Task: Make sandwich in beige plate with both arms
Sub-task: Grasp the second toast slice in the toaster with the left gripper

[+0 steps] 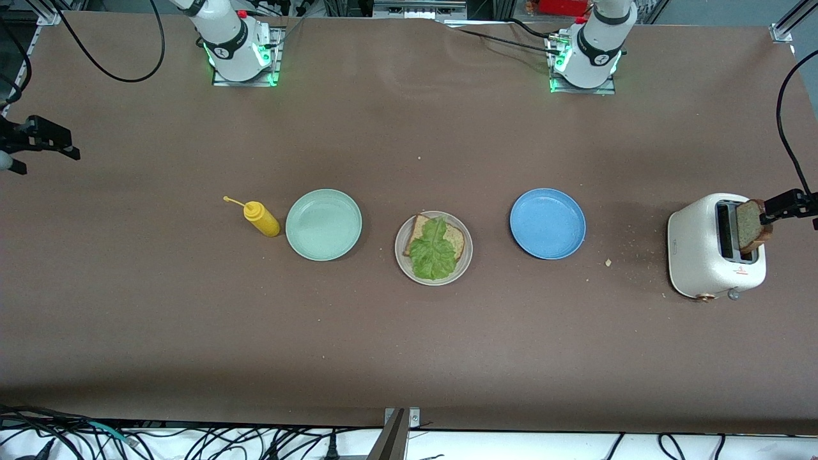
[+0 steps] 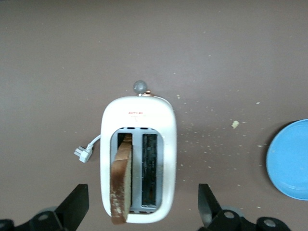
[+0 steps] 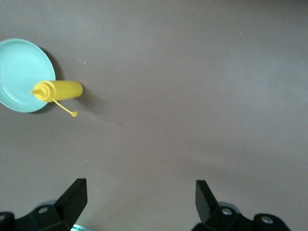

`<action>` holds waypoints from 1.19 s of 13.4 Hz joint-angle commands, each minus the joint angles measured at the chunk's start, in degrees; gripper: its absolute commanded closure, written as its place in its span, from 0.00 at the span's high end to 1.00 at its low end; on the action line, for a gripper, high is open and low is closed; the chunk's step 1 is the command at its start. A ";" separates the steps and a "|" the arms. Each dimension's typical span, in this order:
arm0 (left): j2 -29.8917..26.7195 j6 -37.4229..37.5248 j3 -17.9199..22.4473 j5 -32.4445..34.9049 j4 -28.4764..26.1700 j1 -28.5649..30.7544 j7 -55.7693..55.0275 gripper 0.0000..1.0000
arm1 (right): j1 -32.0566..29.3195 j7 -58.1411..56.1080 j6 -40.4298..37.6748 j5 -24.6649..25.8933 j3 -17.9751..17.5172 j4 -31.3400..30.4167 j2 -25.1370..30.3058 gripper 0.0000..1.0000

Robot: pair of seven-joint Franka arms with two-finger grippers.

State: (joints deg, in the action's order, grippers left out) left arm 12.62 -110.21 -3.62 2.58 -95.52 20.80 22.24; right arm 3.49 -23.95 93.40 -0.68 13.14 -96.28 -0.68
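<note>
The left hand [image 2: 139, 207] hangs wide open and empty over the toaster [image 1: 712, 246] at the bench's [image 1: 409, 358] three o'clock end, and its fingers could snag a slot wall or crumble the upright bread slice [image 1: 749, 225]. The right hand [image 3: 139, 204], open and empty, waits over bare bench at nine o'clock. Bread and lettuce [image 1: 433, 249] lie on the beige plate [image 1: 402, 252] at centre, the blue plate [image 1: 547, 223] standing in the carry path.

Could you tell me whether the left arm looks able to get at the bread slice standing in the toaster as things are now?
Probably yes. The left claw hangs open over the toaster, and the bread slice stands tall out of its slot with nothing above or beside it to block a grasp.
</note>
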 commanded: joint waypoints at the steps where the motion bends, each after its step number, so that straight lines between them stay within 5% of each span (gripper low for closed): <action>1: -1.89 -4.21 -0.60 0.50 -4.41 2.58 3.68 1.00 | -5.32 10.20 -0.94 1.47 -8.81 0.56 1.11 1.00; 4: -1.81 -8.77 -0.60 0.50 -8.26 3.28 3.69 1.00 | -5.68 17.35 -0.76 1.29 -13.12 1.69 2.87 1.00; 10: 0.56 -15.38 -0.60 -0.55 -12.76 5.48 3.69 1.00 | -3.58 17.27 -5.34 2.70 -11.30 2.32 2.53 1.00; 11: 1.35 -15.64 -0.60 -1.77 -12.76 5.92 3.69 0.92 | -2.62 17.27 -5.08 2.79 -10.25 2.41 2.35 1.00; 12: 1.62 -15.99 -0.60 -2.31 -12.76 6.27 3.69 0.63 | -2.61 17.09 -5.07 2.53 -10.15 2.76 1.83 1.00; 14: 1.89 -15.91 -0.60 -2.40 -12.76 6.27 3.86 0.21 | -3.05 15.69 -5.60 2.09 -9.45 4.16 0.42 1.00; 15: 1.89 -15.74 -0.60 -2.40 -12.67 6.27 3.86 0.05 | -3.31 15.69 -5.60 2.00 -9.45 4.17 0.24 1.00; 16: 1.80 -15.73 -0.60 -2.31 -12.59 6.27 3.95 0.00 | -3.40 15.69 -5.25 2.00 -9.27 4.25 0.07 1.00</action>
State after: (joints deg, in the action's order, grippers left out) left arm 14.84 -125.64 -3.65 1.65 -108.13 26.42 24.86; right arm -0.31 -7.50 88.75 0.98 3.09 -93.89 0.44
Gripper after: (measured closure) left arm 0.374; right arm 0.000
